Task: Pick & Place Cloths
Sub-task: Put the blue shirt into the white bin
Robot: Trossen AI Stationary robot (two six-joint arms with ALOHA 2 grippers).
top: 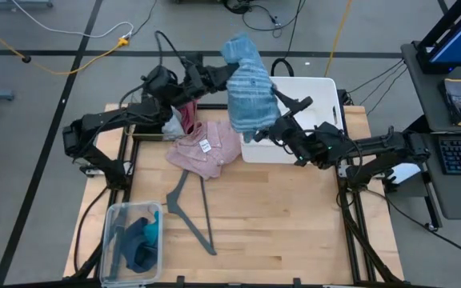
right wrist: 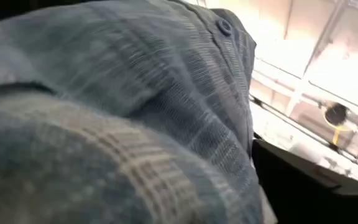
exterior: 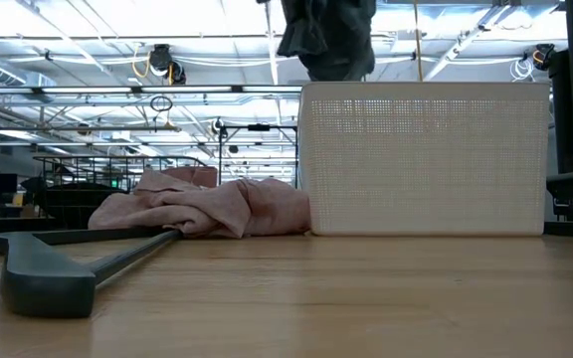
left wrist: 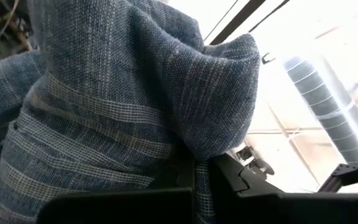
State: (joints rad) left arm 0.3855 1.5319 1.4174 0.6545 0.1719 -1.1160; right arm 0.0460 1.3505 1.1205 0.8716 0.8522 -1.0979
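Observation:
A blue striped cloth [top: 246,88] is held high above the far-left corner of the white basket [top: 318,88]. Its lower end shows over the basket in the low view [exterior: 326,35]. My left gripper [top: 224,76] is shut on it and comes from the left. My right gripper [top: 282,120] is under the cloth's lower right side. The cloth fills most of the right wrist view [right wrist: 117,112] and hides part of the gripper there. The pink shirt [top: 206,148] with its white tag [top: 205,146] lies crumpled on the table left of the basket. A maroon piece [top: 187,116] lies behind it. My left gripper pinches a bunched fold of the blue striped cloth [left wrist: 197,168] between its two fingers [left wrist: 247,186]. Several layers gather there. The cloth is lifted clear of the table and the basket and hangs slack below the hold.
A thin grey hanger [top: 190,208] lies on the wood in front of the pink shirt and also shows in the low view [exterior: 58,273]. A clear bin [top: 112,232] at the near left corner holds teal and dark blue pieces [top: 141,240]. Bare wood shows at the near right.

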